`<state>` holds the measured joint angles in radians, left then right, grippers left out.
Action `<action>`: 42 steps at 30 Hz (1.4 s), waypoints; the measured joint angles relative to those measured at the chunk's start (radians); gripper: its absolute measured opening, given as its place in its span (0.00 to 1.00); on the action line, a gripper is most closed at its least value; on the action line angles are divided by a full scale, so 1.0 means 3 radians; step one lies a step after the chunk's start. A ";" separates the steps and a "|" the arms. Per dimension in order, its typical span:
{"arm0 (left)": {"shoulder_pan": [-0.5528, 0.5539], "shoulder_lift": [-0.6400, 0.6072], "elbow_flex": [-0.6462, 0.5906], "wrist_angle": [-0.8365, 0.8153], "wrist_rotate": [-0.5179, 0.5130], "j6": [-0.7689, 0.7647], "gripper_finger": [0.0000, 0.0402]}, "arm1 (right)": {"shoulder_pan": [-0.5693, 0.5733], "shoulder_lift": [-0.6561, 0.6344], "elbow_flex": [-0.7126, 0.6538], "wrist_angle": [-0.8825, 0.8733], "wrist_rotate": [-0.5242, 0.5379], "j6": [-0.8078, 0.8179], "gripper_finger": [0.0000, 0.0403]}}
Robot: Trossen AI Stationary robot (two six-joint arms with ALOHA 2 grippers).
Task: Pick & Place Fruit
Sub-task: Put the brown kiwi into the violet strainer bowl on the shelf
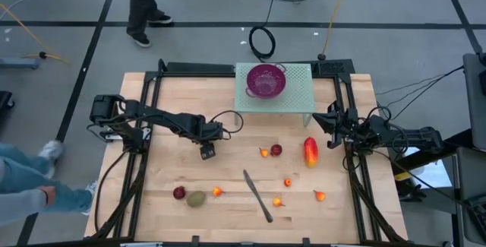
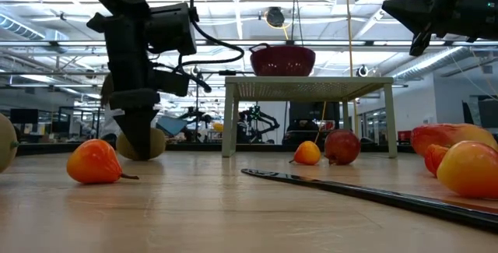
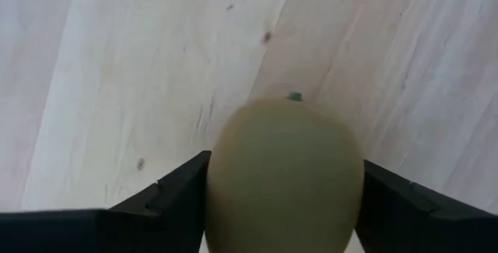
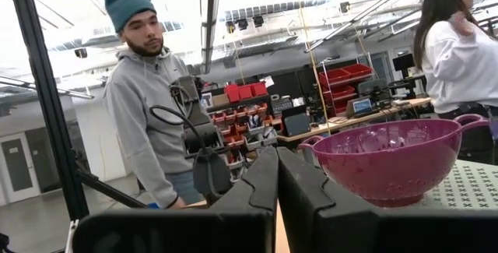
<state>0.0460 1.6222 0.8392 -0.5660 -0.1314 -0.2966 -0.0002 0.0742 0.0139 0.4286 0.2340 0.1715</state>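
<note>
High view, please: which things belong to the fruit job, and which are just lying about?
Job: brownish-green oval kiwis, one in left gripper; dark red round fruits; tiny orange-red fruits; red-yellow elongated mango.
Lying about: purple perforated bowl, long dark-handled knife; right gripper idle at right edge.

High view: the whole table [image 1: 175, 102] is looked down on from straight above, with floor around it. Low view: the tabletop is seen level from its surface, facing the room. Left wrist view: the wood is faced closely from above. Right wrist view: the room is faced level. The purple bowl [image 1: 265, 80] [image 2: 282, 59] [image 4: 393, 159] is shared by three views.
</note>
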 joint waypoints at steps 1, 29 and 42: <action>0.0000 -0.0001 0.0001 -0.0001 0.0000 0.0002 0.61 | 0.0000 0.0000 -0.0001 0.0000 0.0000 0.0000 0.00; -0.0003 -0.0004 0.0794 -0.0860 -0.0062 0.0015 0.55 | -0.0001 0.0000 0.0000 0.0000 0.0001 0.0000 0.00; -0.0186 -0.0004 0.1413 -0.0929 0.0000 -0.0060 0.55 | -0.0001 0.0000 -0.0001 0.0000 0.0001 0.0000 0.00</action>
<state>-0.0099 1.6211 1.2630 -0.8448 -0.1314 -0.3146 -0.0004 0.0742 0.0137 0.4286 0.2344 0.1715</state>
